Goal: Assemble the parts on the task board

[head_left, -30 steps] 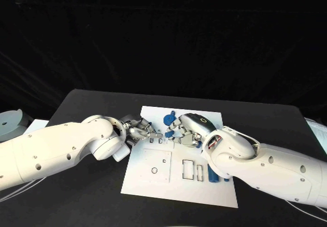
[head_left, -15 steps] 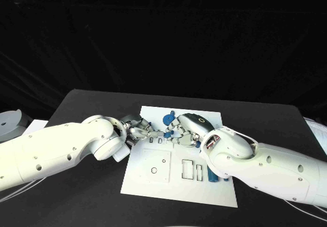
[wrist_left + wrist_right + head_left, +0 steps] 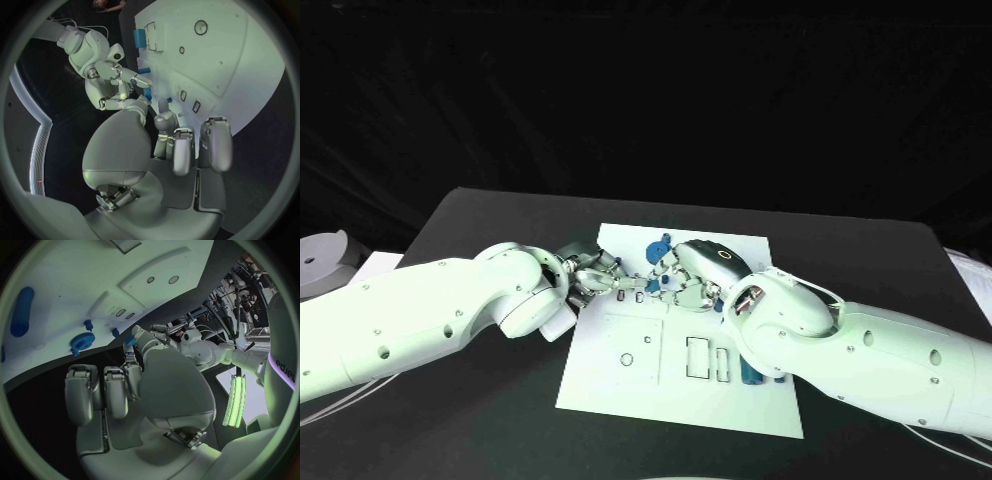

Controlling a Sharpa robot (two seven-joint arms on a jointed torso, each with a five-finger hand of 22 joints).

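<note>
The white task board (image 3: 625,385) lies in the middle of the black table. My left hand (image 3: 600,277) and right hand (image 3: 689,270) meet fingertip to fingertip over its far part. A small blue part (image 3: 656,286) sits between them. In the left wrist view my right hand (image 3: 107,85) has its fingers closed around this part (image 3: 148,94). In the right wrist view my left hand (image 3: 145,340) touches the part (image 3: 129,341) with its fingertips; whether it also grips is unclear. A blue gear (image 3: 653,250) lies beyond the hands.
A long blue piece (image 3: 751,375) lies at the board's right edge, beside rectangular slots (image 3: 707,358). Small blue pegs (image 3: 89,324) stand in the board near the gear (image 3: 81,343). A white and grey object (image 3: 322,255) sits at the table's left side.
My right hand has edged a little toward the left hand. The fingertips of both stay together at the small blue part.
</note>
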